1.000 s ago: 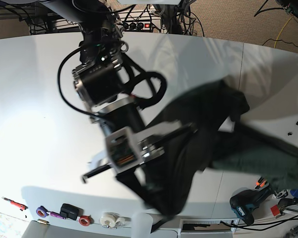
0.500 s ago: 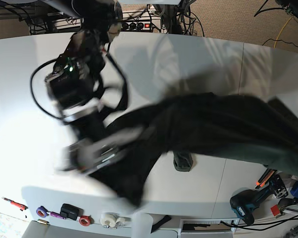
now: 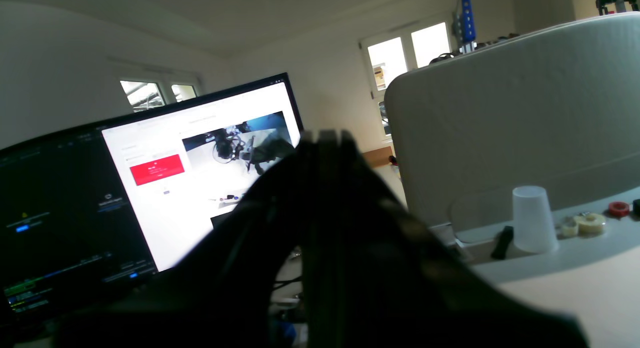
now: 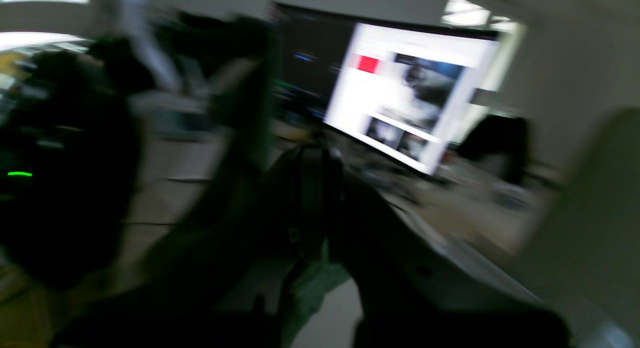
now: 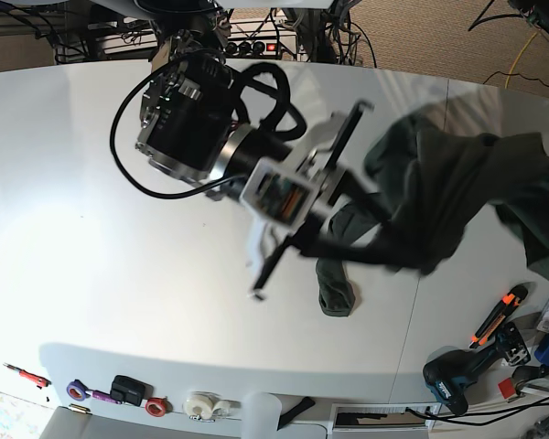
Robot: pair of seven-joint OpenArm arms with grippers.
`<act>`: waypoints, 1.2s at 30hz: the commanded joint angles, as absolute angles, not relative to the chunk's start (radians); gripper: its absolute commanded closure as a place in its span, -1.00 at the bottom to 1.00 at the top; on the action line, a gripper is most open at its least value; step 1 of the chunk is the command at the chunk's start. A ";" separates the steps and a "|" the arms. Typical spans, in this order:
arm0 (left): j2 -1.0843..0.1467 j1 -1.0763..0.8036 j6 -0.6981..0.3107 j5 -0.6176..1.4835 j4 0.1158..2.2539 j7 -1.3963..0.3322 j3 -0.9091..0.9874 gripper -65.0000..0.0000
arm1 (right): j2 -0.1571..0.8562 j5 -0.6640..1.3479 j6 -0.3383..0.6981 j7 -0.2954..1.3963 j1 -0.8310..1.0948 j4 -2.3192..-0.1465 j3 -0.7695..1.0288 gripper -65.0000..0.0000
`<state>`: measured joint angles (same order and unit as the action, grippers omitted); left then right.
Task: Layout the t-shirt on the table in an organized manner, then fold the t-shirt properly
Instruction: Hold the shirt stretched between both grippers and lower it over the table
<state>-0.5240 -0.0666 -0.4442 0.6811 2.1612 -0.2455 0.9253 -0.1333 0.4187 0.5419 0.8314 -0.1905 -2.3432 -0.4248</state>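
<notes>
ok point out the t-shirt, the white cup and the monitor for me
t-shirt (image 5: 439, 197): base view, on the bunched dark green cloth lifted above the table.
white cup (image 3: 534, 219): left wrist view, on the middle of its side wall.
monitor (image 3: 200, 188): left wrist view, on the bright white part of the screen.

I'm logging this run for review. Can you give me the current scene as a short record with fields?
garment: dark forest-green knit t-shirt, bunched and lifted, not laid flat
surface: large white smooth table
right gripper: shut on the t-shirt
left gripper: off the base view, shut; dark cloth covers its wrist view
part on table: one green end droops onto it
table edge: tape rolls, white cup
</notes>
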 commanded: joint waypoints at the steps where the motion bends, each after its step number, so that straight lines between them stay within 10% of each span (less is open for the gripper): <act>1: -0.546 -0.056 -0.437 0.695 2.173 -0.216 0.932 1.00 | -0.142 0.389 0.500 0.776 -0.208 -2.356 -0.397 1.00; 11: -0.546 -0.056 -0.438 0.725 2.173 -0.216 0.932 1.00 | -0.133 0.070 0.237 0.799 -0.200 -2.356 -0.044 1.00; 27: -0.546 -0.056 -0.449 0.774 2.173 -0.246 0.931 1.00 | 0.022 0.779 0.573 0.998 0.197 -2.356 0.022 1.00; 36: -0.543 -0.175 -0.659 1.016 2.173 -0.291 0.925 1.00 | 0.072 0.939 0.682 0.999 0.238 -2.356 0.286 1.00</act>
